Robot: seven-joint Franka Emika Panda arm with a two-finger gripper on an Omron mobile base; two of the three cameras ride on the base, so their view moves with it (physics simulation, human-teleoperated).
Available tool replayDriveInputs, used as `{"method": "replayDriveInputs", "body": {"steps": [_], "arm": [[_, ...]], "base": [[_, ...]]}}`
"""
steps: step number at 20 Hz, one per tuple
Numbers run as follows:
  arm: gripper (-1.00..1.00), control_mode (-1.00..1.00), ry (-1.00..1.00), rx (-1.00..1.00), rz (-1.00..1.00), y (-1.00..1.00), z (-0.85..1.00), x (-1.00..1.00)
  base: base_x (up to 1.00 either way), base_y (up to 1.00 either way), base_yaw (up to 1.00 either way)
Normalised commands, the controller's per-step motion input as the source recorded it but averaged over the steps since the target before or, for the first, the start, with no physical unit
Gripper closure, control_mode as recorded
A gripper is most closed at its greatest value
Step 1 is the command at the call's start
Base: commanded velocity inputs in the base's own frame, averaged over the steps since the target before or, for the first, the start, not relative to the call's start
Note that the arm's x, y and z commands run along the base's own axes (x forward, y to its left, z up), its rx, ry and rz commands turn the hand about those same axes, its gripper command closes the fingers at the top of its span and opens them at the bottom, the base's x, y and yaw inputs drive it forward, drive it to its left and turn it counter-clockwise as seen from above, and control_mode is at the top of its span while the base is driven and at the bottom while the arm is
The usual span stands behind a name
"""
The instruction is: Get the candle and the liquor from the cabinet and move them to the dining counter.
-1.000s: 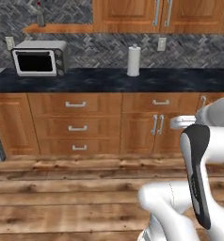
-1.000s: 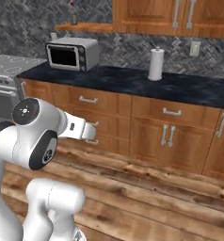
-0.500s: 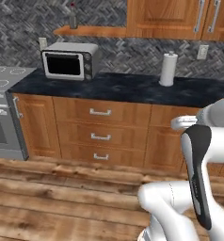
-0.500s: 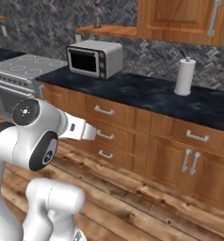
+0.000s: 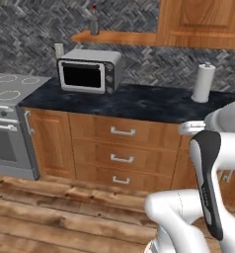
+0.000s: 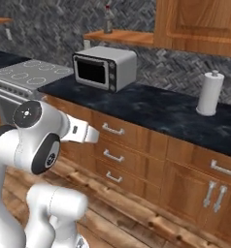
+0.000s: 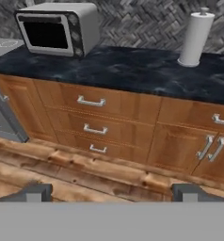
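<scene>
Plainly, nothing was in hand yet: the two-finger gripper [image 7: 111, 190] stood with its dark tips spread as wide as they go, empty, looking toward the brown wooden drawer fronts [image 7: 92, 120]. Taking the silver box-shaped microwave [image 5: 89, 70] as the mark, the grey glass liquor bottle with its red cap [image 5: 94, 21] stood above it on the orange-brown wooden shelf board [image 5: 114, 37] of the wall cabinet, whose plain door [image 5: 203, 22] lay to the microwave's upper right. The candle could not be made out. The bottle looked rigid, smooth and breakable, probably weighty for its size and top-heavy; the broad body seemed the safer hold, the narrow neck less so. The shelf's front edge was open for a reach above the microwave. Right of the microwave stood a white upright paper-towel roll [image 5: 202, 82] on the black marble wall counter [image 5: 139, 101].
</scene>
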Motion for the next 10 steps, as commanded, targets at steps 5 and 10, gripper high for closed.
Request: {"method": "replayDriveInputs", "body": {"steps": [5, 10], "arm": [[-1.00, 1.00, 0.00, 0.00, 0.00, 0.00, 0.00, 0.00], [-1.00, 1.00, 0.00, 0.00, 0.00, 0.00, 0.00, 0.00]], "base": [[0.81, 0.41, -0.09], [0.76, 0.45, -0.01]]}}
